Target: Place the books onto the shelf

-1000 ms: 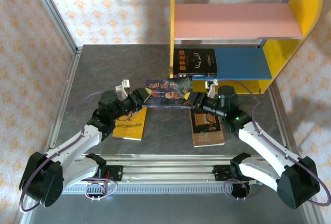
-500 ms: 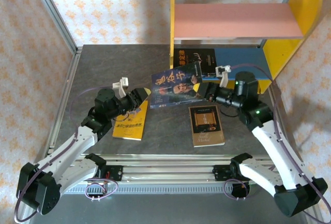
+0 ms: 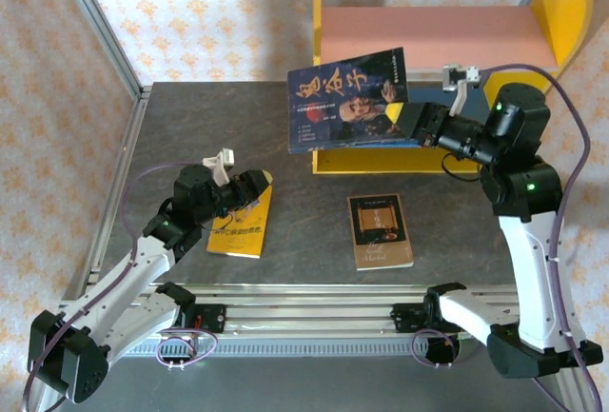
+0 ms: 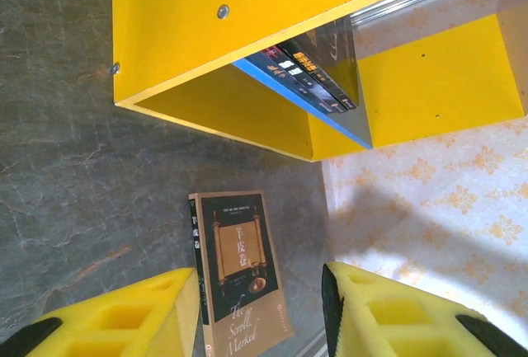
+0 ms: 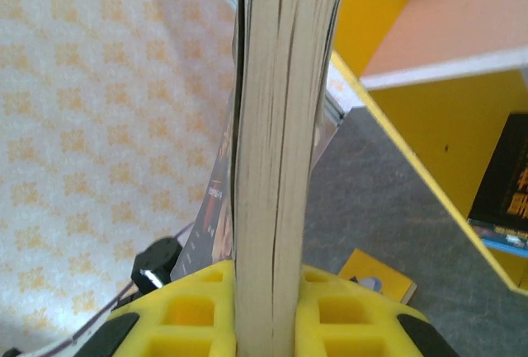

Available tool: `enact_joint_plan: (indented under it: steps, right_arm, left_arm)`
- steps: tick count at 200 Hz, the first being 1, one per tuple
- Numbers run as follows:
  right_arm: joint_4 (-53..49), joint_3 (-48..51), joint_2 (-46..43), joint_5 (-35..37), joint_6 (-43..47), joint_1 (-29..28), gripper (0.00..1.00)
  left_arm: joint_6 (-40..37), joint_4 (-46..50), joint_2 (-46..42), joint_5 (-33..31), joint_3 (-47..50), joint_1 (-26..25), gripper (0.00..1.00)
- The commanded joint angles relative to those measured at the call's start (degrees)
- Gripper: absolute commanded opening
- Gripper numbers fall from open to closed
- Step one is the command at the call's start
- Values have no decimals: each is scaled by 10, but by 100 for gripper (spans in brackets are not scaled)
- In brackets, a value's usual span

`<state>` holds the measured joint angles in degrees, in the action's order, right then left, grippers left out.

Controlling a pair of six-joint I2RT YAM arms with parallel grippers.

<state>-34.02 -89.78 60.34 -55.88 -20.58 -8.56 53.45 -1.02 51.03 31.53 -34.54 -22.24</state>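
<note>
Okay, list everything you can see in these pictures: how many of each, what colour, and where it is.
shelf: one, yellow sides, pink upper board, blue lower board, far side of the table
blue book: one, dark blue cover, held in the air in front of the shelf
shelved books: number unclear, dark, on the lower board
yellow book: one, yellow, flat on the table, left
brown book: one, brown and black, flat on the table, middle
table: one, grey
walls: pale with orange pattern, around the table
left gripper: one, yellow, open, above the yellow book
right gripper: one, yellow, shut on the blue book
</note>
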Motion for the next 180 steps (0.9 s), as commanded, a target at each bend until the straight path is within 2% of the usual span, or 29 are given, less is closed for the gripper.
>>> enact_joint_plan:
  steps: [1, 68, 180]
  right_arm:
    - [19, -51, 15, -28, 10, 24, 0]
    - [79, -134, 99, -83, -41, 117, 0]
    - [68, -228, 199, -118, -35, 165, 0]
  left_arm:
    - [-23, 24, -15, -14, -17, 1, 42]
    - [-27, 38, -33, -18, -10, 1, 42]
    - [-50, 78, -37, -25, -35, 2, 42]
